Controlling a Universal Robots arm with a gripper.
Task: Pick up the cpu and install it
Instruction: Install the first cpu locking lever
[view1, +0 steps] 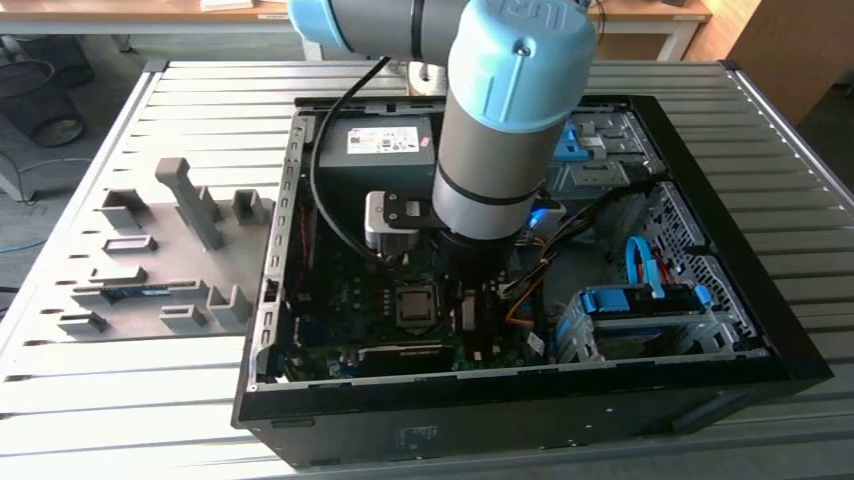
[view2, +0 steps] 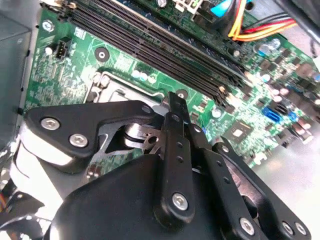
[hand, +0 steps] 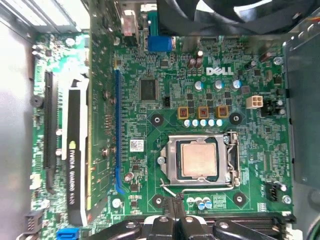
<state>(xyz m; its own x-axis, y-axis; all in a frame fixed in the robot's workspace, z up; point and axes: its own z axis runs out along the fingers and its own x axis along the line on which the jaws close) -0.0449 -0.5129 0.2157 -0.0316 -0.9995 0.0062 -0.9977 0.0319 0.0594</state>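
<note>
Reaching down into the open computer case (view1: 747, 330) on the slatted table (view1: 200, 90) — arm (view1: 501, 120) descending from the top of the exterior view, wrist low above the green motherboard (view1: 334, 310).

Seated in the socket (hand: 200, 159): the cpu (hand: 199, 158), pale metal top facing up, square inside the metal frame in the first wrist view. Seen in the exterior view as a small dark-framed square (view1: 415, 305) just to that view's left of the arm's lower end.

Gripper (view2: 172, 117) close above the board in the second wrist view, black linkages spread wide at the base, the two fingers (view2: 176, 107) converging to a narrow tip near the socket's edge. Drawn together or nearly so at the tip; nothing visible between them. Contact with the board or socket frame impossible to judge. In the first wrist view, fingertip (hand: 172, 204) poking in at the picture's edge, just beside the socket's lever wire, apart from the chip itself.

Beside the socket — long black memory slots (view2: 165, 50). Off to the exterior view's left, on the table, a grey parts holder (view1: 160, 250) with several upright fixtures.
</note>
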